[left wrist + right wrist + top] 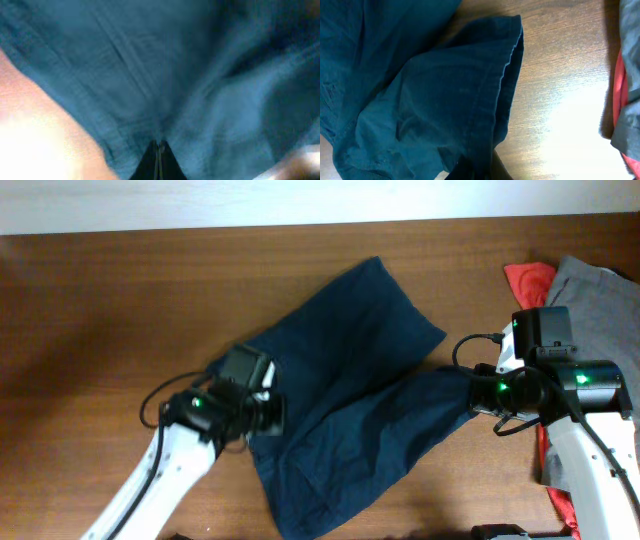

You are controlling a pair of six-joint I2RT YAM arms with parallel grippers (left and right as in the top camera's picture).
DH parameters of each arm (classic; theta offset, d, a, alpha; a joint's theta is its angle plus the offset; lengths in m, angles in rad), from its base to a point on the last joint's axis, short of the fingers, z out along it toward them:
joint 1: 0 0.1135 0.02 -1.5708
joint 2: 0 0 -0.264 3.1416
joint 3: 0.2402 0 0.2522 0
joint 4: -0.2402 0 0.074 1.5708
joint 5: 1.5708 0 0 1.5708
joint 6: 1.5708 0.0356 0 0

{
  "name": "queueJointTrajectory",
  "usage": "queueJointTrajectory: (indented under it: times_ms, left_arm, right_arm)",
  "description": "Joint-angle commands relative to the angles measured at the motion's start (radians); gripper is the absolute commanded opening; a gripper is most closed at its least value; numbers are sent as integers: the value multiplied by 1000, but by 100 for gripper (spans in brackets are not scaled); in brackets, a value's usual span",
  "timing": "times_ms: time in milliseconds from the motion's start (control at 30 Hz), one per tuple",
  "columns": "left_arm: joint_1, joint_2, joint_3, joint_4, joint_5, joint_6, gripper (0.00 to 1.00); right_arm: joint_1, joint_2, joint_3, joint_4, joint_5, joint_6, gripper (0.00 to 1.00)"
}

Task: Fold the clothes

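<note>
The clothes, dark navy shorts (350, 380), lie spread across the middle of the table with one leg pointing to the far side and one to the right. My left gripper (272, 415) sits at their left edge. In the left wrist view its fingers (159, 150) are pressed together, with creases in the navy fabric (200, 75) running into the tips. My right gripper (478, 390) is at the hem of the right leg. In the right wrist view the folded hem (507, 75) runs down between its fingers (480, 167), which are shut on it.
A grey garment (600, 300) and a red cloth (528, 278) lie at the table's right end, beside and under my right arm. Both also show at the right edge of the right wrist view, grey garment (631, 60), red cloth (619, 95). Bare wooden table (100, 330) stretches to the left.
</note>
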Motion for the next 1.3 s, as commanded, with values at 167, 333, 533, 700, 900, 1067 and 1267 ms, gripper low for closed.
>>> queueJointTrajectory:
  times_ms: [167, 333, 533, 700, 900, 1067, 1267]
  left_arm:
    - [236, 309, -3, 212, 74, 53, 0]
    - [321, 472, -3, 305, 83, 123, 0]
    - [346, 568, -3, 452, 26, 163, 0]
    - [375, 687, 32, 557, -29, 177, 0]
    - [409, 842, 250, 570, 4, 215, 0]
    - [409, 868, 452, 464, 24, 262, 0]
    - [409, 865, 760, 10, 23, 371, 16]
  right_arm:
    - [-6, -4, 17, 3, 16, -2, 4]
    - [-6, -4, 17, 4, 16, -2, 4]
    - [-5, -4, 17, 34, -19, -2, 4]
    - [-5, -4, 17, 79, -64, -2, 4]
    - [-5, -3, 17, 109, -98, -2, 4]
    - [-5, 2, 17, 114, -97, -2, 4]
    - [-5, 5, 17, 159, -97, -2, 4]
